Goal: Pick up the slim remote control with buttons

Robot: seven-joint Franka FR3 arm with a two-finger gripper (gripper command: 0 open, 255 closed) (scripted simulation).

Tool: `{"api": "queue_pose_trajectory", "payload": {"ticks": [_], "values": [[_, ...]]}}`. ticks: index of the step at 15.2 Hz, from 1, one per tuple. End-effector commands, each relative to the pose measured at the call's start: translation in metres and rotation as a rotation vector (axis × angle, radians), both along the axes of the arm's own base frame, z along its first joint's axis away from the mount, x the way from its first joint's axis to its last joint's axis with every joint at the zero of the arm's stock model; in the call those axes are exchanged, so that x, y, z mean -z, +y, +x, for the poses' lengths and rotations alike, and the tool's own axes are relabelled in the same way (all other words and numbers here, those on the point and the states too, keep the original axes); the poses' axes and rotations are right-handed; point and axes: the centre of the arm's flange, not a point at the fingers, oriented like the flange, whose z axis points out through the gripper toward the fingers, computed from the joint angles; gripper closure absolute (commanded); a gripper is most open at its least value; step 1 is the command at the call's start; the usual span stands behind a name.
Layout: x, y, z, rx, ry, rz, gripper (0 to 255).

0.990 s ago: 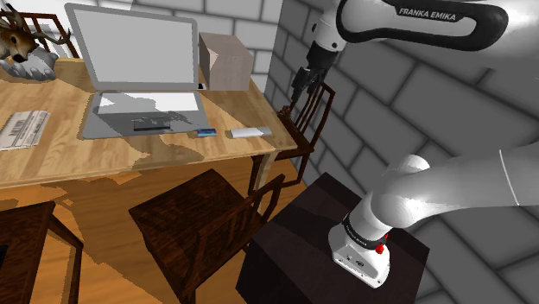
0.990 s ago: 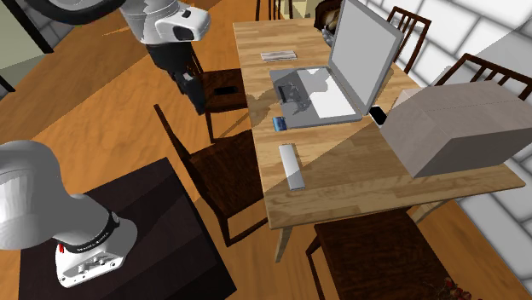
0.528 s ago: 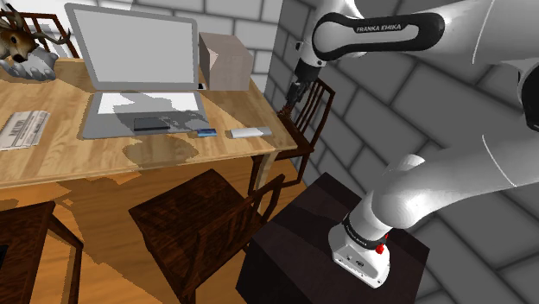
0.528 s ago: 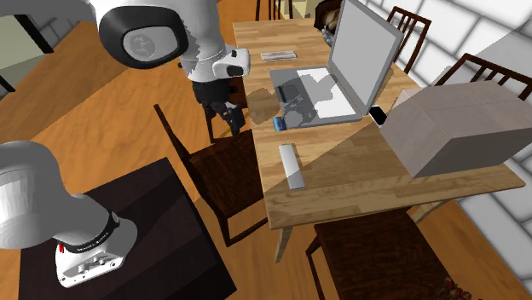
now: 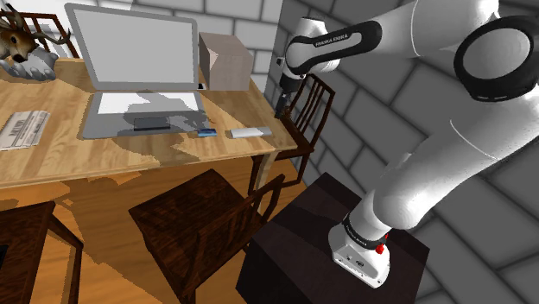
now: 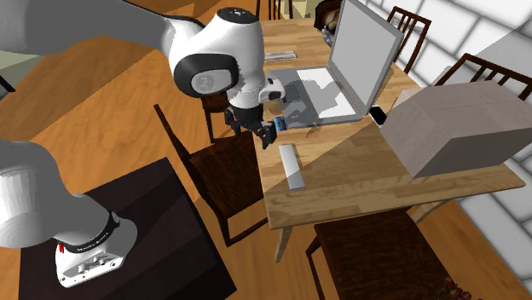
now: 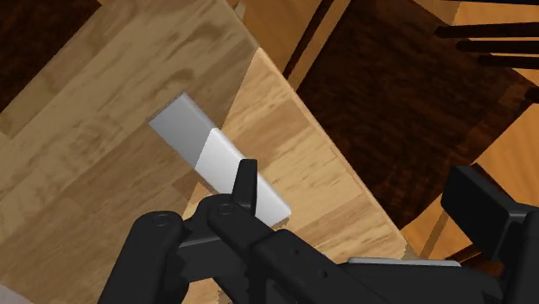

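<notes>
The slim remote (image 5: pixel 246 132) is a plain light-grey bar lying flat near the wooden table's (image 5: pixel 104 168) end, close to its edge. In the second exterior view the remote (image 6: pixel 292 166) lies along the table's left side. My black gripper (image 5: pixel 281 105) hangs in the air above and to the shoulder view's right of it. In the second exterior view the gripper (image 6: pixel 260 132) is over the table edge, a little short of the remote. In the wrist view the gripper (image 7: pixel 363 203) is open and holds nothing; the remote (image 7: pixel 216 155) lies below, partly behind one finger (image 7: pixel 244 186).
An open laptop (image 5: pixel 142 69) and a grey box (image 5: pixel 225 60) stand on the table behind the remote. A small blue item (image 5: pixel 205 132) lies beside it. Dark wooden chairs (image 5: pixel 304 121) (image 5: pixel 207 216) stand at the table's end and side. The dark stand (image 5: pixel 328 250) is below.
The arm has swung toward the table. The gripper moved from beside the chair to above the table edge near the remote, and stayed open.
</notes>
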Motion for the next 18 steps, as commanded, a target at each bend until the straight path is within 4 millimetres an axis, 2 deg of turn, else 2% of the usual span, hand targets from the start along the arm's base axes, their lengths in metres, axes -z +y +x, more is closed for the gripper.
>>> {"api": "queue_pose_trajectory", "payload": {"ticks": [1,8,16,18], "values": [[0.019,-0.007,0.019,-0.06,0.005,-0.005,0],[0.088,-0.018,0.083,-0.253,0.025,-0.02,0],[0.167,-0.017,0.157,-0.475,0.047,-0.037,0],[0.181,-0.016,0.164,-0.498,0.05,-0.038,0]]}}
